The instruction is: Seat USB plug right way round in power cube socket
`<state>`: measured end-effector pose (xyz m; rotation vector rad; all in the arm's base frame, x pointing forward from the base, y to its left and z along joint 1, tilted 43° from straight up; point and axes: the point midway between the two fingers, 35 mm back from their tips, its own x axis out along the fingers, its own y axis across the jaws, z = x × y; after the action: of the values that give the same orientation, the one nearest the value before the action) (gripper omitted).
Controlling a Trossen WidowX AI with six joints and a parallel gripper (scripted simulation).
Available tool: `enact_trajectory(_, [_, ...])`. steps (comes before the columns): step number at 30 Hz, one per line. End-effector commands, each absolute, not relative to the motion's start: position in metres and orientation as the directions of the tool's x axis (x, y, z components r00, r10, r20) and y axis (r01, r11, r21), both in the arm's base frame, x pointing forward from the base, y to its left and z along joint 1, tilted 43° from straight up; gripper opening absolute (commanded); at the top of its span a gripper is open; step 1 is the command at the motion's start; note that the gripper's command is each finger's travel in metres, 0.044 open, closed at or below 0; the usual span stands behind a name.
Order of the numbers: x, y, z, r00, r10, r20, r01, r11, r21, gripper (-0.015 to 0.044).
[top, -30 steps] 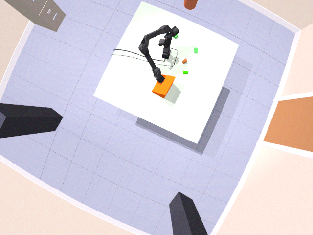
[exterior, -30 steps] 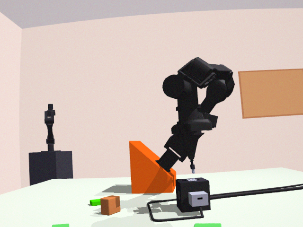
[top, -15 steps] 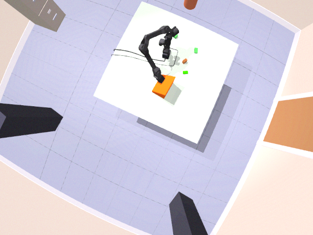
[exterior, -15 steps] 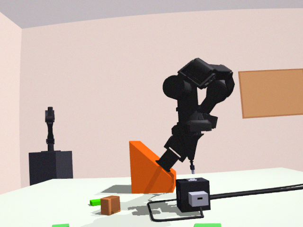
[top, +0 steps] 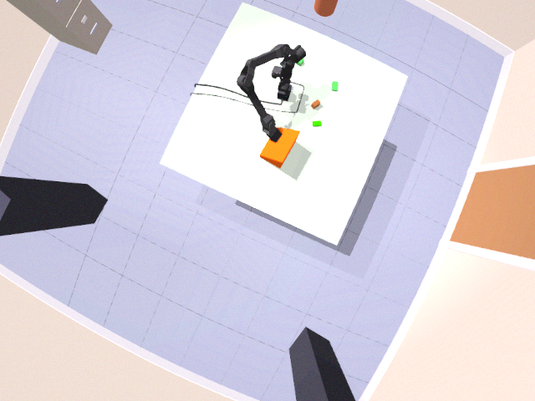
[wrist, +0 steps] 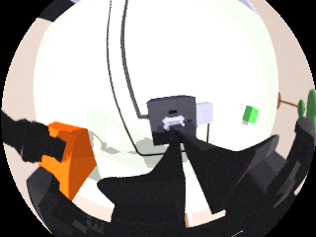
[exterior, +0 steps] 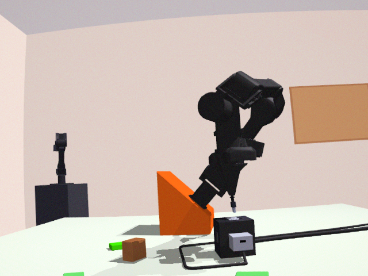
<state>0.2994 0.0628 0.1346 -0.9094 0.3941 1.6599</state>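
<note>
A: Overhead, what shows?
B: The arm bends over the white surface [top: 207,142]; the hand [top: 282,95] covers the power cube, so the socket is hidden.
A: From the side?
B: The hand [exterior: 233,207] is clamped nearly shut on the USB plug [exterior: 233,209], hanging just above the power cube [exterior: 234,236], apart from the top socket [exterior: 233,219].
A: At the wrist?
B: The socket [wrist: 173,120] looks vacant, with the fingers pointing toward it.
A: Progress?
B: Extraction appears done. Correct orientation cannot be confirmed; seating, release and withdrawal remain.

Overhead far, side low, wrist downward.
</note>
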Motion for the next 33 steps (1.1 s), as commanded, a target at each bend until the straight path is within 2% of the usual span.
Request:
enact_trajectory(1, [0.2996,0.0624,0.1334,-0.055,0.669,-0.741,-0.935,-0.295,-0.198,0.0])
enact_trajectory(33, [0.3009,0.064,0.1297,-0.052,0.665,-0.745,-0.944,-0.277,-0.181,0.0])
